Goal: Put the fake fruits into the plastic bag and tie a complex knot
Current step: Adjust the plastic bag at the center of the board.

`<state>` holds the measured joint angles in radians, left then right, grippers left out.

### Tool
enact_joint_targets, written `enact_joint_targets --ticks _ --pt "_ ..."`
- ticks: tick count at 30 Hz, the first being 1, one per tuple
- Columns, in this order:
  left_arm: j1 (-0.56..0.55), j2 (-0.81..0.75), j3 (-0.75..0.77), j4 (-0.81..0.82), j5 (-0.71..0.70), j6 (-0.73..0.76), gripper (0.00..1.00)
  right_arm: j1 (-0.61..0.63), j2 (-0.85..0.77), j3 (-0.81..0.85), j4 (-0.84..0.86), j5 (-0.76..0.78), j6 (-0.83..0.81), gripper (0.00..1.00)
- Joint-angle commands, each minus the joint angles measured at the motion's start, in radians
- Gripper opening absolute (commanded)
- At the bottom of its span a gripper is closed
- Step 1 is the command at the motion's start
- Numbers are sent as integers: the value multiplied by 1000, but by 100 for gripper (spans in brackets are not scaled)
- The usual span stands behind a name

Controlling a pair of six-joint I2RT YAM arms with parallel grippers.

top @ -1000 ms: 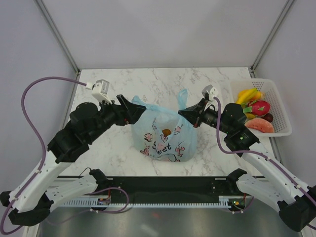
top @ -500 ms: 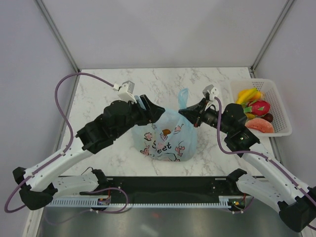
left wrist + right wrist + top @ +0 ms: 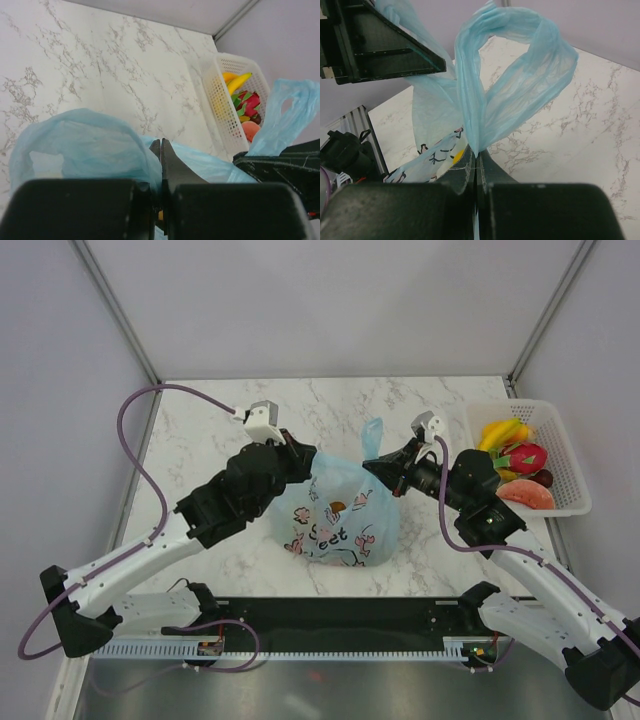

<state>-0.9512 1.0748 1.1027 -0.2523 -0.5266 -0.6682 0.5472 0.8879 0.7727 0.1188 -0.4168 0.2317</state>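
The light-blue plastic bag point(image 3: 338, 525) sits mid-table, doodle panel facing the camera, with something tan showing through its top. My left gripper point(image 3: 318, 464) is at its upper left rim, jaws shut with blue film point(image 3: 90, 145) caught at them point(image 3: 161, 146). My right gripper point(image 3: 372, 466) is shut on the bag's right handle loop point(image 3: 520, 95), which stands up from the closed fingertips point(image 3: 477, 153). The fake fruits lie in the white basket: bananas point(image 3: 500, 430), dragon fruit point(image 3: 526, 456), an orange-red slice point(image 3: 527, 494) and a dark ball point(image 3: 543, 478). Something yellow point(image 3: 457, 156) shows inside the bag.
The white mesh basket point(image 3: 568, 455) stands at the table's right edge, also in the left wrist view as the basket point(image 3: 220, 100). Marble tabletop point(image 3: 200, 430) lies left of and behind the bag. Grey walls enclose three sides.
My left arm swung right to the bag's upper left rim, and its jaws went from open to shut there. The right gripper kept its hold on the handle.
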Motion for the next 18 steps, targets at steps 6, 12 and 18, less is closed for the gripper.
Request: enact_joint_targets --ticks 6,12,18 --pt "21 16 337 -434 114 148 2 -1 3 59 -60 160 -68 0" --pt "103 125 707 -836 324 260 2 -10 -4 85 -79 280 -34 0" --pt "108 186 792 -1041 318 317 2 -27 -32 97 -99 368 -29 0"
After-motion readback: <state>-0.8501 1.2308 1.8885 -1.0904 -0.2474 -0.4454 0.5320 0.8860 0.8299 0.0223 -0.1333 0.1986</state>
